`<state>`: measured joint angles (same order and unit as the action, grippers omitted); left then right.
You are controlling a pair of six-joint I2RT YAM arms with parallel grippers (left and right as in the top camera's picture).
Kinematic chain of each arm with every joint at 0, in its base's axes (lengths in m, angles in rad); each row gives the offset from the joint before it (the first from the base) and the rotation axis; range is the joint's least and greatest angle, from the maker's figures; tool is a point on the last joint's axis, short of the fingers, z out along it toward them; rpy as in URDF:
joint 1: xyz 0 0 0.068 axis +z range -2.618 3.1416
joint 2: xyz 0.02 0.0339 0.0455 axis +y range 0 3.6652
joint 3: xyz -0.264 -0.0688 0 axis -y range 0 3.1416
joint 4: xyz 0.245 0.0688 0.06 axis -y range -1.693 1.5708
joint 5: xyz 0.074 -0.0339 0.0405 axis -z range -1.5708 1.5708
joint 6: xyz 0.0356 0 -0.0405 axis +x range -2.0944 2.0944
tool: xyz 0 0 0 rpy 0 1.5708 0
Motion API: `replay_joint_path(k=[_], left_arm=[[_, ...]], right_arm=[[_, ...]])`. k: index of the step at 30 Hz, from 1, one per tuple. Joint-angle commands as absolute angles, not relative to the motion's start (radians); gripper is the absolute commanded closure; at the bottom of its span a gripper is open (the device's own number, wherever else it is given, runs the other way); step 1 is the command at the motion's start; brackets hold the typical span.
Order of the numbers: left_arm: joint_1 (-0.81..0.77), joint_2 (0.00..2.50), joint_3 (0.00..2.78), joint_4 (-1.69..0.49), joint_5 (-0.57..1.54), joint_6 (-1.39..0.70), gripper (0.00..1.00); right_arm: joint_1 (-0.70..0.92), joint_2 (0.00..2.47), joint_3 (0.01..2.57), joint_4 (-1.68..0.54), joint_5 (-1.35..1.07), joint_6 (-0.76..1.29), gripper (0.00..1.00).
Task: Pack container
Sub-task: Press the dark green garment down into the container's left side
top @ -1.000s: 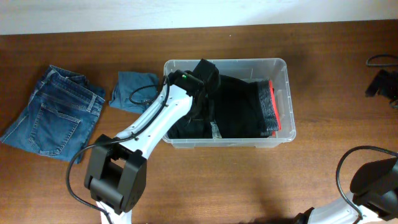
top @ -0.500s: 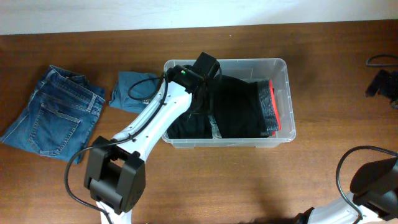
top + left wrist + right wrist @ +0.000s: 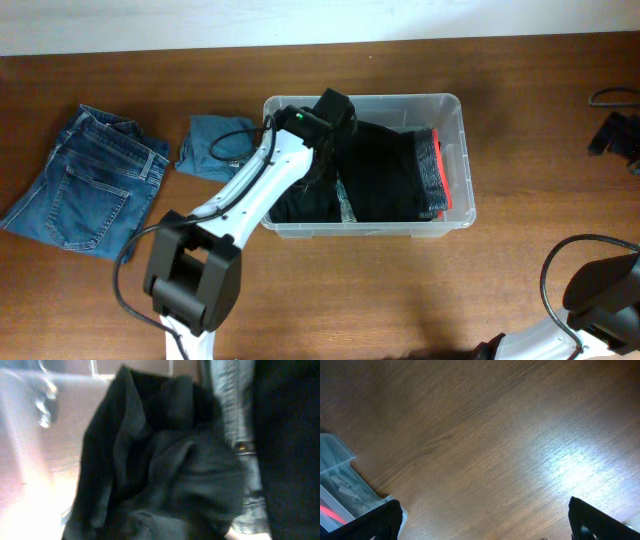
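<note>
The clear container [image 3: 452, 104] stands mid-table with black clothing [image 3: 385, 170] in it and a grey and red garment [image 3: 432, 172] along its right end. My left gripper [image 3: 333, 125] reaches down into the left half of the container, onto the black clothing. Crumpled black cloth [image 3: 165, 460] fills the left wrist view and hides the fingers, so whether they hold it is unclear. Grey denim [image 3: 227, 415] lies beside the cloth, and the container wall [image 3: 30, 435] is at the left. My right gripper [image 3: 490, 525] hangs open over bare wood.
Folded blue jeans [image 3: 85, 180] lie at the far left, with a smaller blue folded garment [image 3: 213, 145] next to the container. My right gripper with its cable [image 3: 618, 130] sits at the right edge. A container corner [image 3: 337, 477] shows left of the right gripper.
The left arm's wrist has shifted slightly toward the container's far wall, staying over the black clothing. The right arm has not moved.
</note>
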<state>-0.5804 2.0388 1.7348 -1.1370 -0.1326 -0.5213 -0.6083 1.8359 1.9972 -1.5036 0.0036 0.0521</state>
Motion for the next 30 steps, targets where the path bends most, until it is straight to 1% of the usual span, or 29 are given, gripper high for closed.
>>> replay_joint_path(k=[1,3,5,9,12,13,14,16,17,19,20,22,23,30], left_arm=[[-0.575,2.065,1.751,-1.152,-0.146,-0.523,0.04],[-0.575,2.065,1.751,-1.159,-0.146,-0.523,0.03],[-0.575,2.066,1.745,-1.161,-0.134,-0.523,0.07],[-0.575,2.067,1.706,-1.134,-0.127,-0.523,0.11],[-0.575,2.067,1.672,-1.11,-0.127,-0.523,0.11],[-0.575,2.067,1.662,-1.104,-0.127,-0.523,0.17],[-0.575,2.067,1.659,-1.1,-0.124,-0.523,0.2],[-0.575,2.066,1.661,-1.093,-0.112,-0.523,0.33],[-0.575,2.064,1.67,-1.093,-0.103,-0.522,0.35],[-0.575,2.062,1.698,-1.096,-0.08,-0.522,0.34],[-0.575,2.061,1.713,-1.098,-0.066,-0.522,0.26],[-0.575,2.056,1.754,-1.114,-0.043,-0.522,0.04],[-0.575,2.053,1.771,-1.125,-0.04,-0.522,0.01],[-0.572,2.051,1.881,-1.217,-0.04,-0.508,0.0]], right_arm=[[-0.609,1.824,2.014,-1.504,0.012,0.06,0.01],[-0.609,1.824,2.014,-1.504,0.012,0.06,0.01],[-0.609,1.824,2.014,-1.504,0.012,0.06,0.02],[-0.609,1.824,2.014,-1.504,0.012,0.06,0.02],[-0.609,1.824,2.014,-1.504,0.012,0.06,0.02],[-0.609,1.824,2.014,-1.504,0.012,0.06,0.02],[-0.609,1.824,2.014,-1.504,0.012,0.06,0.02],[-0.609,1.824,2.014,-1.504,0.012,0.06,0.02],[-0.609,1.824,2.014,-1.504,0.012,0.06,0.02],[-0.609,1.824,2.014,-1.504,0.012,0.06,0.02],[-0.609,1.824,2.014,-1.504,0.012,0.06,0.02],[-0.609,1.824,2.014,-1.504,0.012,0.06,0.02],[-0.609,1.824,2.014,-1.504,0.012,0.06,0.02],[-0.609,1.824,2.014,-1.504,0.012,0.06,0.02]])
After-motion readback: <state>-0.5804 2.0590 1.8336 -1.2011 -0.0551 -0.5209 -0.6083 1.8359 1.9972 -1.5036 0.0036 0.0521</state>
